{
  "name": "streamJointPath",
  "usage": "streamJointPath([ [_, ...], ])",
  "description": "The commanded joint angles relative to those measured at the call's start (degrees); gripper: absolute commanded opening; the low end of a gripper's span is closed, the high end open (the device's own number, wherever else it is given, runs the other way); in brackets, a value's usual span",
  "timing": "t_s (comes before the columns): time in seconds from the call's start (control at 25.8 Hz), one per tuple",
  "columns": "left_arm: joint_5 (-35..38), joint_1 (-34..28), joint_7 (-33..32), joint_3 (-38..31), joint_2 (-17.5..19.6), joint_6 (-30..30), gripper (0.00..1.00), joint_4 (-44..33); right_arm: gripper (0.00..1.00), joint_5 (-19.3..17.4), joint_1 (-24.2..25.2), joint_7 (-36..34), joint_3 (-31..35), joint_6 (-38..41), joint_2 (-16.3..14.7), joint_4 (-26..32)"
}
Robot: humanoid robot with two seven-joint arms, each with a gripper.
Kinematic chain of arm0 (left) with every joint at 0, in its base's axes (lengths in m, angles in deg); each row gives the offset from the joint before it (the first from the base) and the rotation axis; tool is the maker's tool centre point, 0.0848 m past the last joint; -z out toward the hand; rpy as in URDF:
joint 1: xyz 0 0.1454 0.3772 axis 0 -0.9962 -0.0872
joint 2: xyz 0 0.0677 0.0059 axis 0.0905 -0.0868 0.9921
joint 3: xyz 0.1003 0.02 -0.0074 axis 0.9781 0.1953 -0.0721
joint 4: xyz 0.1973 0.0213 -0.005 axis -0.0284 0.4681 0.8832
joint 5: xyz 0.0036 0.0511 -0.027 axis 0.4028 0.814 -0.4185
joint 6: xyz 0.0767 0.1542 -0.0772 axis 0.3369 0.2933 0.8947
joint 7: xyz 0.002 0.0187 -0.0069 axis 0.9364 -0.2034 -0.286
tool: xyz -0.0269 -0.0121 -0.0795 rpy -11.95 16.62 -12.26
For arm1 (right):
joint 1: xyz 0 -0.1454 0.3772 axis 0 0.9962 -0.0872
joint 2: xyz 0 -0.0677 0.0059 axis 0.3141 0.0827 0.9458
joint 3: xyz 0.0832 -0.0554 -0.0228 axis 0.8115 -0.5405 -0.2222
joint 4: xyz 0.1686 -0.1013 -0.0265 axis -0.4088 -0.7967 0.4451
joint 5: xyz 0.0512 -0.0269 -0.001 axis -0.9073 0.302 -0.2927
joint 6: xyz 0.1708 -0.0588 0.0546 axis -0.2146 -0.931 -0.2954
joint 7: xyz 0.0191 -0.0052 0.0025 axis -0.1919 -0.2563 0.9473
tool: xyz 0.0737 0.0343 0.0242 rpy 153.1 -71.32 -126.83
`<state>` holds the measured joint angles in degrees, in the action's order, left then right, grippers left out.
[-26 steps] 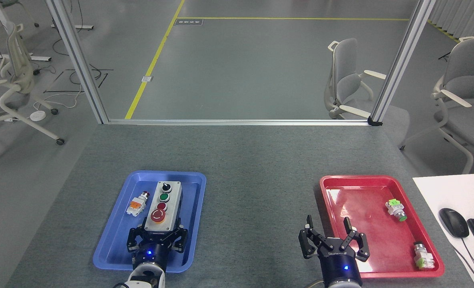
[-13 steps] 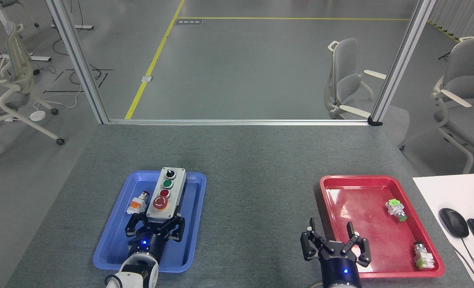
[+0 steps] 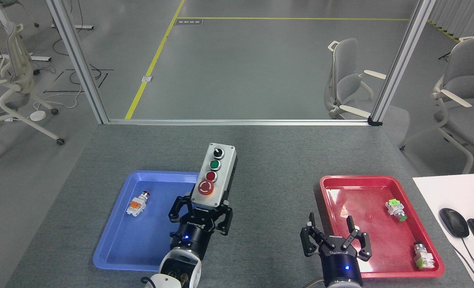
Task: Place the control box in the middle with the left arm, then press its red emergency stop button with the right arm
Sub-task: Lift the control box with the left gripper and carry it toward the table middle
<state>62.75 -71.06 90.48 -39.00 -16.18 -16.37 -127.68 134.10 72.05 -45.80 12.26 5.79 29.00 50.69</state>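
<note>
Grey speckled table (image 3: 261, 160), bare middle (image 3: 269, 192) between two trays. Blue tray (image 3: 113, 248) left, red tray (image 3: 381, 272) right. Control box (image 3: 215, 176) is pinched at its near end by the left tool (image 3: 200, 212), tilted, over the blue tray's right rim and reaching toward the middle; I cannot tell its height above the table. Right tool (image 3: 333, 236) has fingers spread, holding nothing, at the red tray's left edge. Red emergency stop button (image 3: 205, 187) sits nearest the left tool. Orange push-button (image 3: 138, 204) lies in the blue tray; two green-white buttons (image 3: 395, 210) lie in the red tray.
</note>
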Motion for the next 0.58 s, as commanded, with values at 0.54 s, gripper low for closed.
streamJointPath([
  [0.54,-0.3,7.3,-2.2,24.9,-2.7,7.6,0.00,20.2,0.99,0.0,0.6,-1.3,0.1,0.5,-0.3,1.6],
])
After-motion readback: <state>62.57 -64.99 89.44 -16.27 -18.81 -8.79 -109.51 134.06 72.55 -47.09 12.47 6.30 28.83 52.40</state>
